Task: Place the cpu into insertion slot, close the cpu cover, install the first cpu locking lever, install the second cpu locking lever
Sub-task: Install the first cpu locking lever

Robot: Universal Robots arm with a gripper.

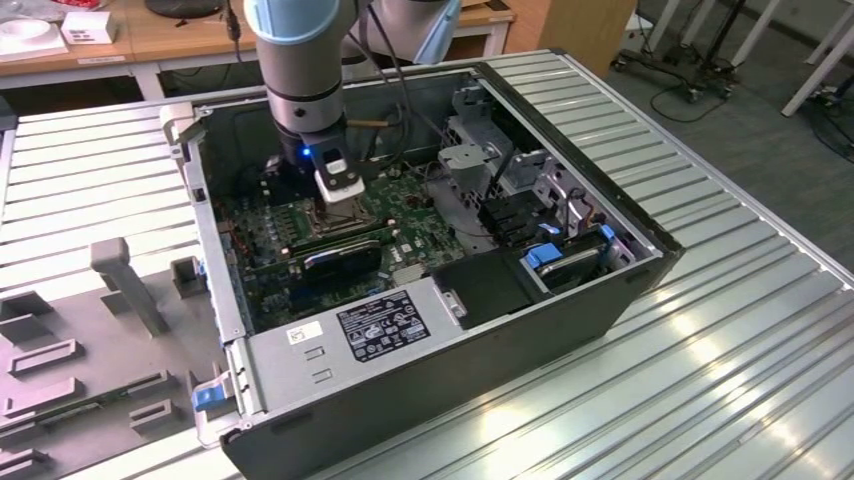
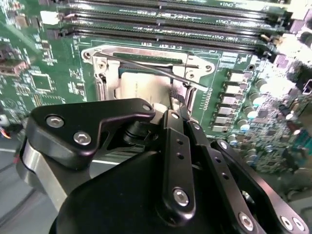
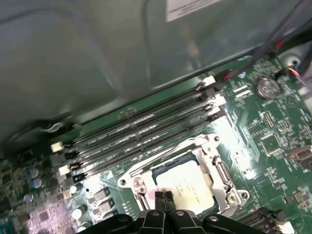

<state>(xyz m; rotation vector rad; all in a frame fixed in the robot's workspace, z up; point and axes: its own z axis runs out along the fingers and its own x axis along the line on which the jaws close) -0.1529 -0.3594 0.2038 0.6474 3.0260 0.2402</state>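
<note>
In the exterior view my gripper (image 1: 343,203) reaches down into the open computer case, right over the insertion slot (image 1: 324,216) on the green board. The cpu (image 3: 187,187) (image 2: 139,90) lies flat in the slot, its silvery top showing through the cut-out of the cpu cover (image 3: 146,168) (image 2: 109,80), which lies down around it. A thin wire locking lever (image 2: 146,68) runs slantwise across one side of the cover. In both wrist views my gripper (image 3: 162,197) (image 2: 176,105) has its fingers together, tips just at the edge of the cpu, with nothing seen between them.
Long black memory slots (image 3: 141,126) (image 2: 170,22) run beside the socket. The case's grey wall (image 3: 97,58) rises behind them. A black card (image 1: 340,257), a metal drive cage (image 1: 481,150) and blue tabs (image 1: 541,255) crowd the case. Grey fixtures (image 1: 127,285) stand outside at the exterior view's left.
</note>
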